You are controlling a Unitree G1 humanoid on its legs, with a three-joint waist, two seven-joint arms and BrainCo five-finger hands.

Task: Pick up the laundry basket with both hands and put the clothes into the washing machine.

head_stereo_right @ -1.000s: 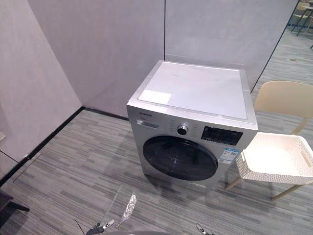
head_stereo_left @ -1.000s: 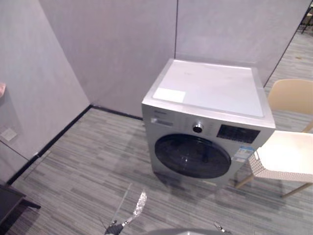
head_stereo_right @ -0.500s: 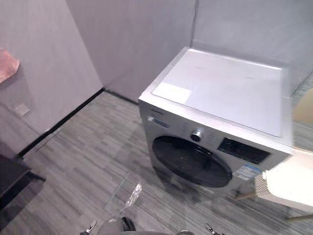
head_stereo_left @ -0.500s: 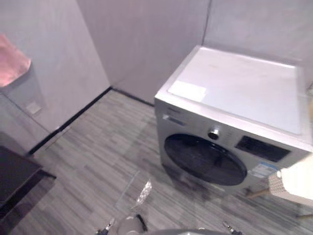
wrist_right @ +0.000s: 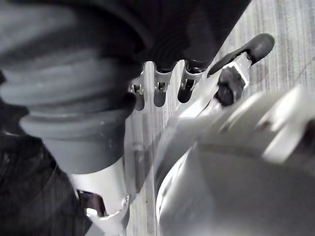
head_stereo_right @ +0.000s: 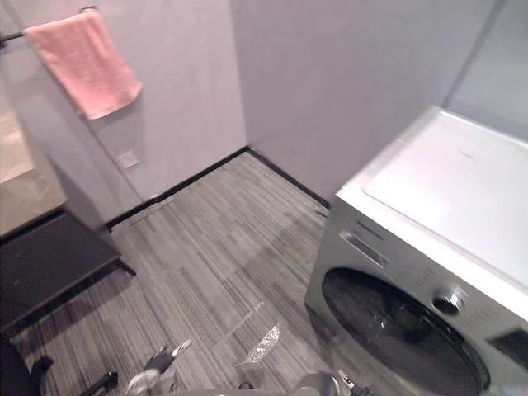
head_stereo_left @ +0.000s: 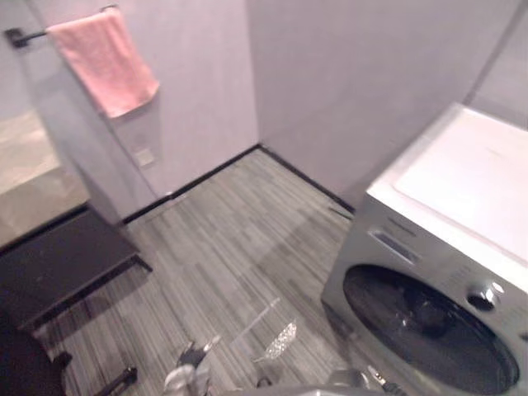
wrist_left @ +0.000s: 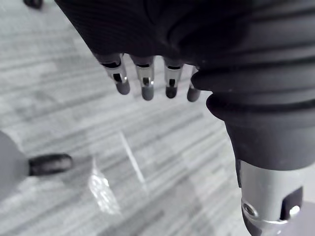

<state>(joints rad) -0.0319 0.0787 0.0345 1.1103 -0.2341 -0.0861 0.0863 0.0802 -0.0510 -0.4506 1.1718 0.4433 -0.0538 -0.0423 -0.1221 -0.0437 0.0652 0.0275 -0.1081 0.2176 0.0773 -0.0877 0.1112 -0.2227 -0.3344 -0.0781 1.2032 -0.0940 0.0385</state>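
Washing machine (head_stereo_right: 429, 214): left hand (wrist_left: 146, 82), right hand (wrist_right: 160, 92) slack.

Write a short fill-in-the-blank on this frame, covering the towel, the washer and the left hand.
1. The hanging towel is ____ in colour.
2. The washer's round door is ____.
3. The left hand, over the floor, holds ____.
Missing words: pink; shut; nothing.
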